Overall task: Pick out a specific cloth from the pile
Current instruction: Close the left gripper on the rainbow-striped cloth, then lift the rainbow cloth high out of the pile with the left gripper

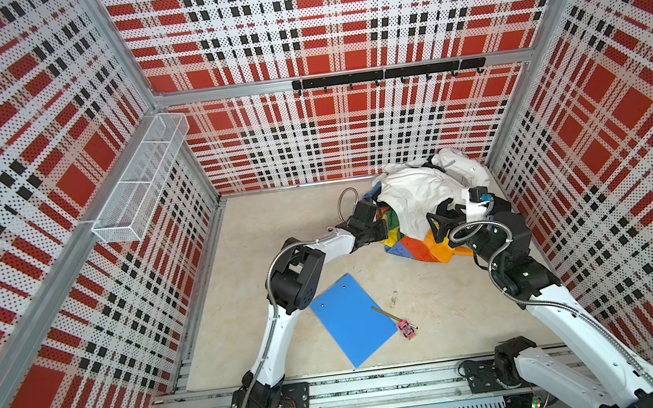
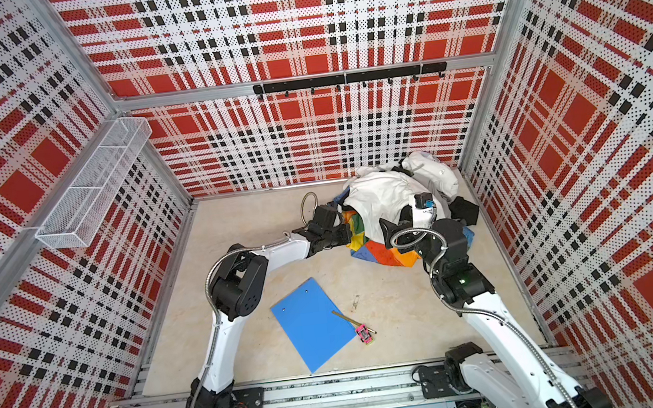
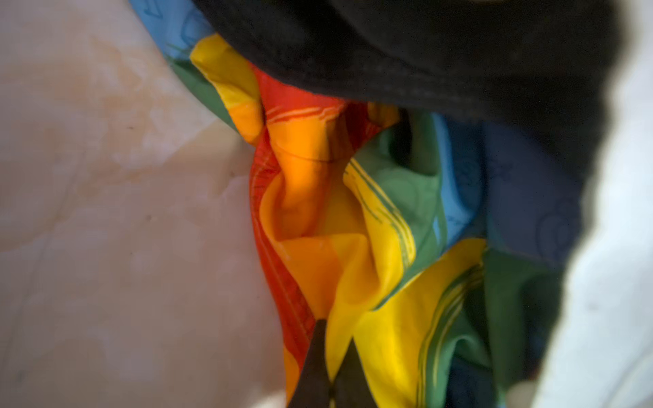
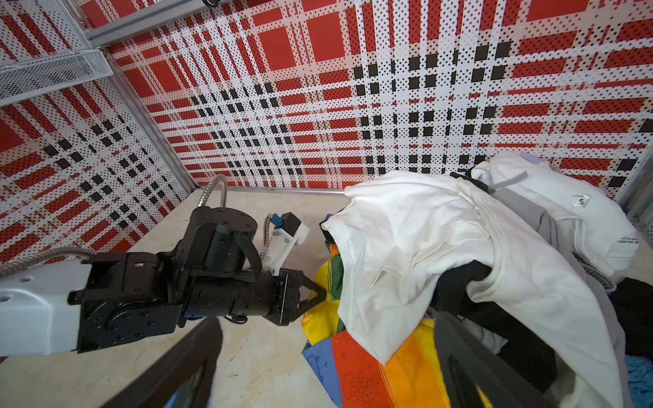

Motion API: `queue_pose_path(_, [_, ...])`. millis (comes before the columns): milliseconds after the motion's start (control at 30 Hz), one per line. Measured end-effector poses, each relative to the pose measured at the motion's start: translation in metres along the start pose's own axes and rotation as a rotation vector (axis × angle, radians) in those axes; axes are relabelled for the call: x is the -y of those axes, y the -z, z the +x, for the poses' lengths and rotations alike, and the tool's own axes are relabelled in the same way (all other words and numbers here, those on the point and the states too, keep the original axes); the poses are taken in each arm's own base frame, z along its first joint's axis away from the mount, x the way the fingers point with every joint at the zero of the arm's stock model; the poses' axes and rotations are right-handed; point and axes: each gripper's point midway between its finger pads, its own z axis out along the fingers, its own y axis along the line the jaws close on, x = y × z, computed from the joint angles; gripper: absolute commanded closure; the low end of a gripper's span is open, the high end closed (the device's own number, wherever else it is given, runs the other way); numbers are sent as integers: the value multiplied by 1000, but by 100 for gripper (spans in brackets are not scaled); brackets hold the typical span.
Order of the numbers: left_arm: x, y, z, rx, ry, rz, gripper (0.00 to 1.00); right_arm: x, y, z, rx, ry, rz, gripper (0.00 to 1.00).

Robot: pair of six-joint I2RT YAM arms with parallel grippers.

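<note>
cloth (image 3: 371,247): thin smooth fabric, faint sheen
pile (image 4: 424,247): soft matt knit cloth, creased
blue board (image 1: 350,319): smooth matt plastic
basket (image 1: 138,180): white-painted metal mesh
tabletop (image 1: 277,227): smooth, pale, marbled stone look

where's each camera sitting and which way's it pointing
Both top views: high above the near edge, looking down at the table; left arm and right arm show.
Left wrist: on the left arm, close on the cloth; left gripper tips show, shut on it.
Right wrist: on the right arm, facing the pile and back wall; open right gripper fingers show.
All share the cloth.
</note>
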Motion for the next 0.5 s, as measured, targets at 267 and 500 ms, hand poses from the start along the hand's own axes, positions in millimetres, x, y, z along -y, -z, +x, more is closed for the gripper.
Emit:
queue_pose_path(267, [15, 37, -22, 65, -68, -16, 100, 2, 0, 2, -2, -1, 11, 0])
queue_pose_path(500, [68, 114, -89, 227, -164, 57, 100, 7, -1, 3, 1, -5, 39, 0])
